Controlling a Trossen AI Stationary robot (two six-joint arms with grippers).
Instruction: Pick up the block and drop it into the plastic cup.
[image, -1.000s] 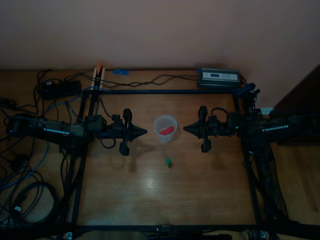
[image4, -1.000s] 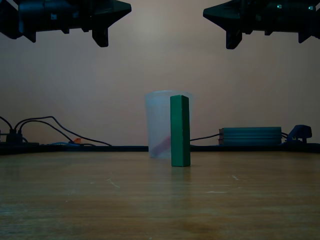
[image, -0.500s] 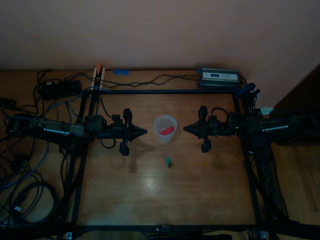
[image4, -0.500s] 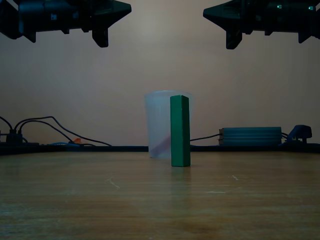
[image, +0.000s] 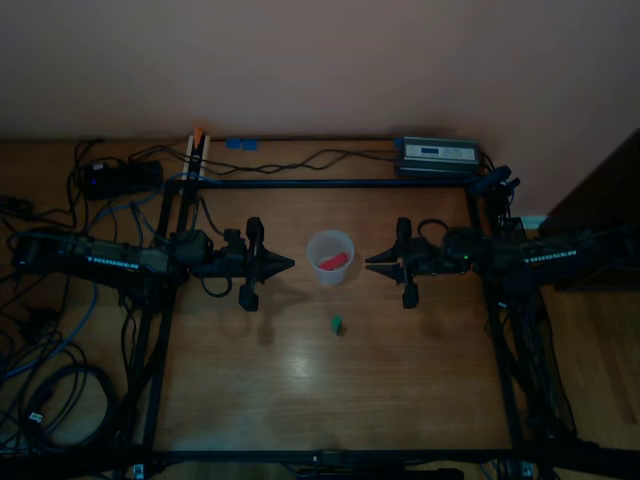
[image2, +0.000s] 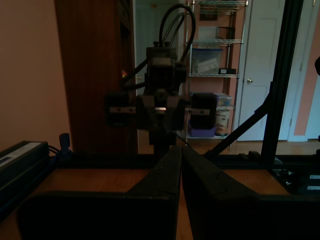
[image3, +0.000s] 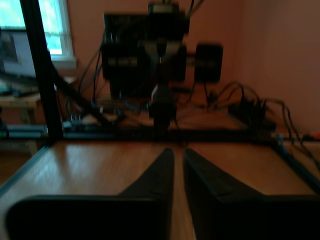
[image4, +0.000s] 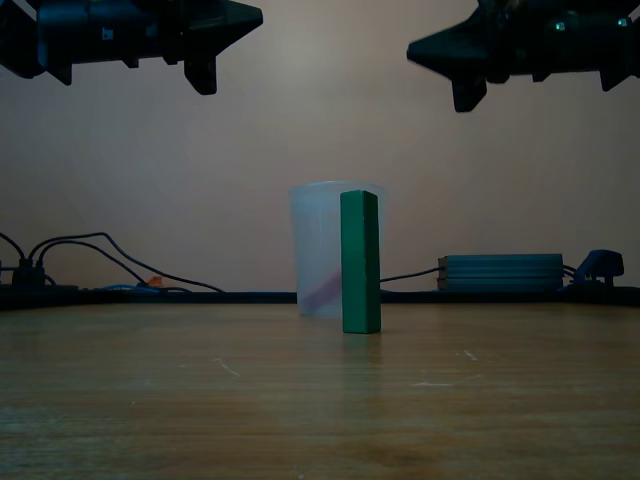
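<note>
The left gripper's fingers (image2: 160, 185) are pressed together with nothing in them. The right gripper's fingers (image3: 155, 180) are almost together too, with only a thin slit, and they hold nothing.

In the top view the left gripper (image: 290, 263) and the right gripper (image: 370, 262) hang high up, one on each side of the plastic cup (image: 311, 252), pointing at each other. I think they are up there so they do not bump anything.

The green block (image: 337, 323) stands up tall on the wooden table (image: 300, 380), near the cup but not touching it. A red block (image: 337, 260) lies in the cup. The green one is not picked up yet. It is thin, so a bump could tip it over.
</note>
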